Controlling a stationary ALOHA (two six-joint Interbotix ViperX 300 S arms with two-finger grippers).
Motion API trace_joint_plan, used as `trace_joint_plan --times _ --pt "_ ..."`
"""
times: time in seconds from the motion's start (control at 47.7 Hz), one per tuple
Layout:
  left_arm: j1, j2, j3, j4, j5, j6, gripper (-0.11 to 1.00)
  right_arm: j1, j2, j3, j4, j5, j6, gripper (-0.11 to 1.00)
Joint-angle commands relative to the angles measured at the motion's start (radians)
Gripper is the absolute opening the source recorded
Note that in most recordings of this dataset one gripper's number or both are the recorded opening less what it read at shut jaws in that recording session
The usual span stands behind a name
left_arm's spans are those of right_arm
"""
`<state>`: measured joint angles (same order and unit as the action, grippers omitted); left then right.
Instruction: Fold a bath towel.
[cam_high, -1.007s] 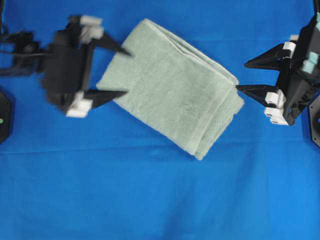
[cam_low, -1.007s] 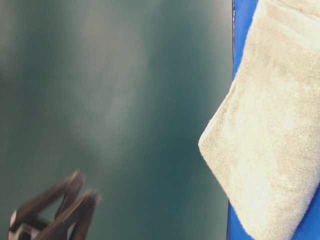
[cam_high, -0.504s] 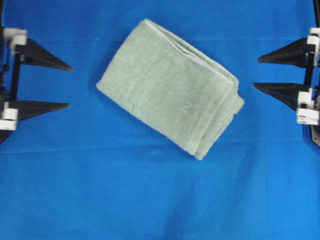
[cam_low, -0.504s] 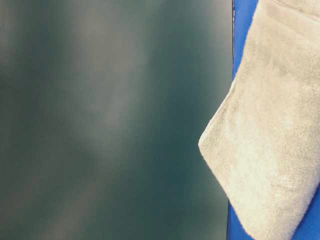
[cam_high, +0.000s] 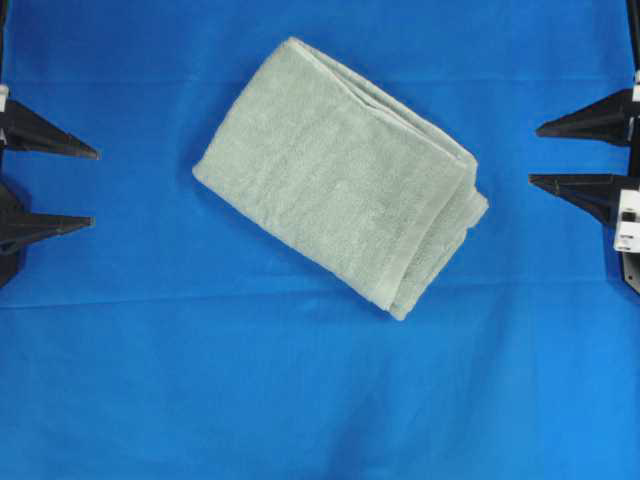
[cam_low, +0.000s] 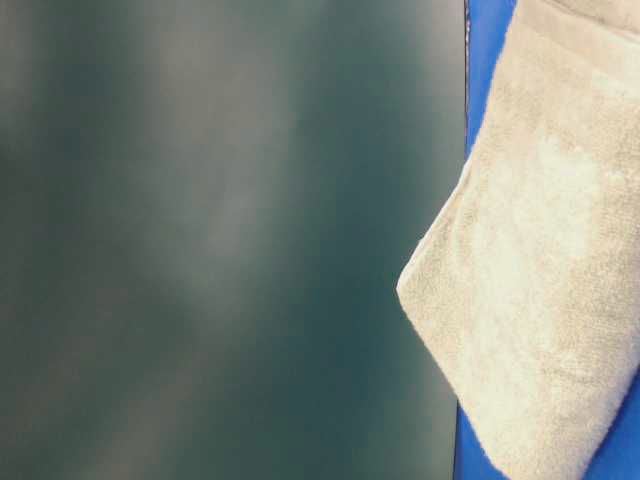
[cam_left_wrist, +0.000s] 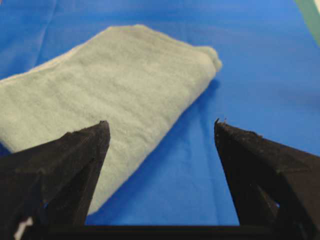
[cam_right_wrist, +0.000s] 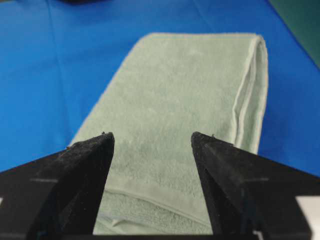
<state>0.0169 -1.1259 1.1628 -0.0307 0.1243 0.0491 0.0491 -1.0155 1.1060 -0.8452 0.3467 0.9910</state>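
Note:
The bath towel (cam_high: 340, 175) lies folded into a thick pale green rectangle, set at a slant on the blue cloth, its layered hems at the right end. In the table-level view one corner of the bath towel (cam_low: 540, 300) fills the right side. My left gripper (cam_high: 95, 187) stands open at the far left edge, well apart from the towel. My right gripper (cam_high: 532, 156) stands open at the far right edge, a short way off the towel's right end. The left wrist view shows the towel (cam_left_wrist: 100, 95) ahead of the left gripper (cam_left_wrist: 161, 129). In the right wrist view, the towel (cam_right_wrist: 185, 95) lies beyond the right gripper (cam_right_wrist: 152, 136).
Blue cloth (cam_high: 300, 400) covers the whole table, with a faint crease running across below the towel. A dark green blurred surface (cam_low: 220, 240) fills most of the table-level view.
Both arms have drawn back from the towel to the sides of the table, the left one farthest. The towel has stayed where it lay.

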Motion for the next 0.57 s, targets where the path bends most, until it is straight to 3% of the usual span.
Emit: trace_joint_plan --times 0.0,0.546 --pt "-0.002 0.005 -0.009 -0.002 -0.009 0.000 0.81 -0.009 0.003 -0.011 -0.003 -0.015 0.002 0.64" --pt "-0.002 -0.054 0.000 -0.002 0.029 0.000 0.81 -0.009 -0.052 0.028 0.002 -0.002 0.005 0.64"
